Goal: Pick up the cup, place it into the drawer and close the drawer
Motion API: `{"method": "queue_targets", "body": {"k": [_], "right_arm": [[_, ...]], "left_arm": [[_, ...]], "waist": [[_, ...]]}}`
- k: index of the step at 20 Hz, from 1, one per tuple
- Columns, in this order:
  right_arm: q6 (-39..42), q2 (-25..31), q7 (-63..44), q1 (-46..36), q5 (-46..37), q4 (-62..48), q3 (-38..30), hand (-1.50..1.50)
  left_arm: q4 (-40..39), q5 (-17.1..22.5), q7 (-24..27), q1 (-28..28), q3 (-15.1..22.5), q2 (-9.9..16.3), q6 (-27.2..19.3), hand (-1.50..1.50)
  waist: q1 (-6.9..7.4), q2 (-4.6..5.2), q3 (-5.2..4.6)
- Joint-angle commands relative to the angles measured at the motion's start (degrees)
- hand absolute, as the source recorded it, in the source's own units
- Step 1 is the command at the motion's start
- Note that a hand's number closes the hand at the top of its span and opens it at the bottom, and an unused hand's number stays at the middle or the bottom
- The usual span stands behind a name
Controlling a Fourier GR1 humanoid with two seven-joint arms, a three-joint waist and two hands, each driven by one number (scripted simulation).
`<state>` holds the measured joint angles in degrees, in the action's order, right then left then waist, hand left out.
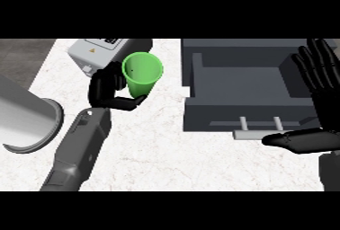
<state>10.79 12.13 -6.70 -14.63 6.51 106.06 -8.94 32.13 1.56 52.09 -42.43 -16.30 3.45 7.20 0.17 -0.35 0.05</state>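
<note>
The white, faintly veined marble bench (166,157) fills most of the head view, with a strip of grey floor (23,58) showing past its left edge. On the right half of the bench sits the dark grey box-shaped drawer unit (219,49), its drawer (242,96) pulled out toward the robot and open at the top; a pale grey bar handle (260,133) sticks out from the drawer's front. At the left edge stands a large shiny metal cylinder (26,119), upright, its rimmed base on the bench. Behind the left arm stands a small light grey box-shaped appliance (93,51) with a warning label on its top.

The left grey forearm (79,150) runs up from the lower edge, and the left robot hand (109,90) is curled round the bright green plastic cup (141,72), thumb below and fingers at its left side. The cup is tilted, its open mouth facing up toward the view, and sits left of the drawer, just in front of the appliance. The right robot hand (319,94) shows at the right edge beside the drawer, fingers straight and spread upward, thumb pointing left near the handle.
</note>
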Motion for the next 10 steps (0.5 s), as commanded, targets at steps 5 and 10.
{"method": "queue_targets", "body": {"k": [5, 10], "right_arm": [[-1.46, -0.42, -0.17, -3.07, -1.17, -2.01, 0.16, -1.50], [0.15, 0.18, 3.67, -0.70, -1.52, -3.10, -0.57, -1.50]], "left_arm": [[10.53, 4.29, -16.01, -10.27, 8.73, -3.37, -7.75, 1.50], [16.18, 4.83, -28.05, -14.62, 13.17, -3.42, -12.45, 1.50]], "waist": [[-0.35, 0.04, -0.02], [-0.29, 0.20, -0.01]]}}
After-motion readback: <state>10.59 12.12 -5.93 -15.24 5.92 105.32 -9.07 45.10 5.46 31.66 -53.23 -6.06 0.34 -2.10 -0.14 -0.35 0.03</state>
